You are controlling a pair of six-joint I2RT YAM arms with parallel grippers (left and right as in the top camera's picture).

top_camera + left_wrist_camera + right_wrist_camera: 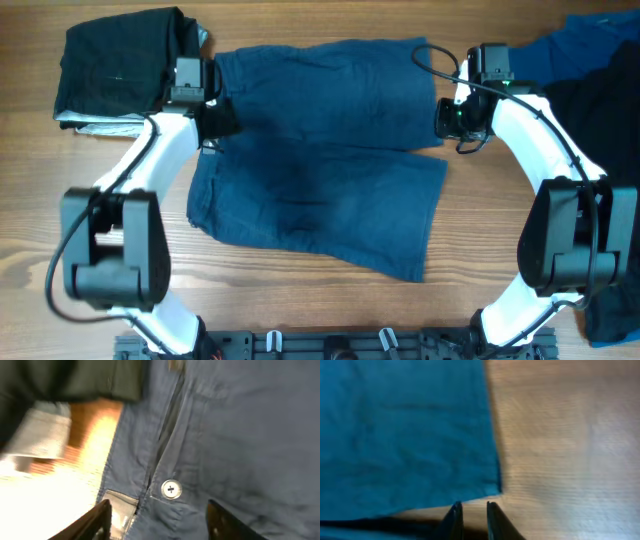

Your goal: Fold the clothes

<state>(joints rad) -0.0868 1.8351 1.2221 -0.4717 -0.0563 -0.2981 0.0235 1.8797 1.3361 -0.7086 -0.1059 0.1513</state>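
Dark navy shorts (320, 170) lie spread across the middle of the wooden table, one leg beside the other. My left gripper (212, 120) hovers at their left edge. In the left wrist view it (162, 522) stands open over the waistband (240, 435), close to a white button (171, 489), and grips nothing. My right gripper (450, 118) is at the shorts' right edge. In the right wrist view it (472, 520) sits just off the fabric corner (405, 435), its fingers a narrow gap apart with only bare wood between them.
A folded black garment (120, 65) rests on a light grey one (95, 125) at the back left, seen again as black cloth (60, 380) and grey cloth (40, 435). A brighter blue garment (590, 45) and black cloth (615, 110) are piled at the right edge.
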